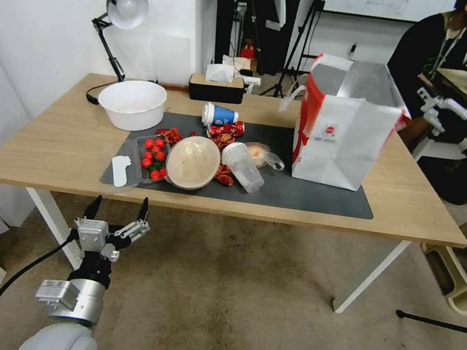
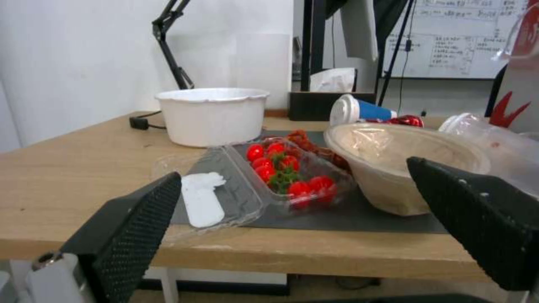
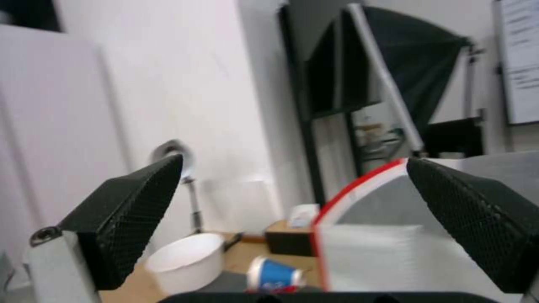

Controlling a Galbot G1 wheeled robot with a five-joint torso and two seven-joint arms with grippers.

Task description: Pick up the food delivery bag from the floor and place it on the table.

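Down low at the front, the left claw (image 1: pixel 118 215) hangs wide open and empty just below the bench (image 1: pixel 49 147) edge, well apart from the food delivery bag (image 1: pixel 343 134), which stands upright on the dark mat (image 1: pixel 310 198) at the far right side. Right claw (image 3: pixel 292 227) spread wide too, gripping nothing, the bag's red-trimmed rim right in front of it, so that's clearly the nearer arm. Looks like the placing is done!
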